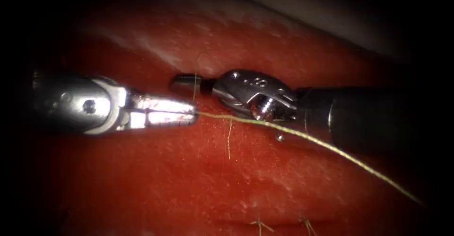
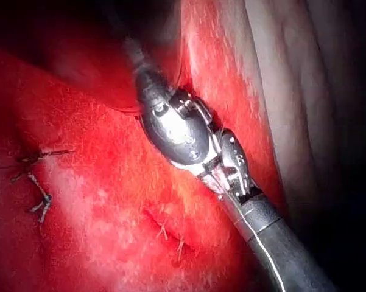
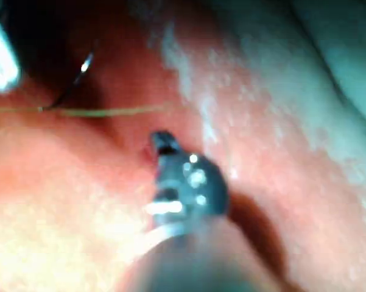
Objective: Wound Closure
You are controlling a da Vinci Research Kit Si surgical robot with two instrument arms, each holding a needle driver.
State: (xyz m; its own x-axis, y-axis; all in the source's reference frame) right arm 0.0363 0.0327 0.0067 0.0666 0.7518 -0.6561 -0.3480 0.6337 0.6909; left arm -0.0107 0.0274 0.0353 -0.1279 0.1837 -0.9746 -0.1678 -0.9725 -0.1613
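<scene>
The right tool [image 1: 187, 81], nearest the endoscope with its thick shaft, is seen with jaws closed at the cut [image 1: 203, 70]; whether anything is gripped there cannot be told. The left tool [image 1: 191, 112] is clamped on the thread [image 1: 302, 136], which runs taut across the tissue [image 1: 189, 184] to the right. A curved needle can be made out by the thread, near the left tool. The thread is judged light, limp and easily frayed; it is best gripped flat between the jaws.

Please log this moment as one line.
left tool: shut on thread | right tool: holds nothing seen, over tissue | needle: by the thread, near left tool
</scene>
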